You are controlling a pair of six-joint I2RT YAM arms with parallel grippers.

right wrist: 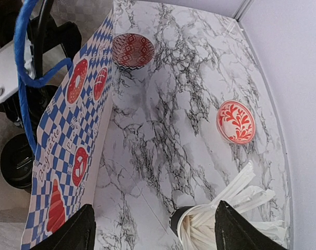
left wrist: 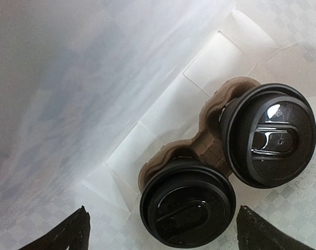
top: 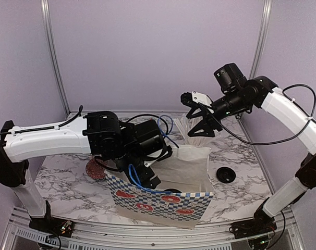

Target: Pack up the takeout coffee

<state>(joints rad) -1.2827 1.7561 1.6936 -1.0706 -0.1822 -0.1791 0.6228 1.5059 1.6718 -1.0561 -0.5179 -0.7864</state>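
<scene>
My left gripper (left wrist: 163, 208) hangs inside the white paper bag with the blue-checked outside (top: 163, 199), its fingers spread wide and gripping nothing. Directly below, at six o'clock in my wrist view, sits one black lidded paper coffee cup (left wrist: 187, 204). The twin cup (left wrist: 267, 136) stands at two o'clock from it. Both are seated in the brown pulp carrier (left wrist: 207, 143) on the bag's floor. I judge the load placed, so the job now is a clean exit: rise straight, and keep the fingers off the lids and off the bag wall at nine o'clock. Farther off, my right gripper (right wrist: 154, 208) hovers wide and empty above the marble table (right wrist: 163, 130).
</scene>
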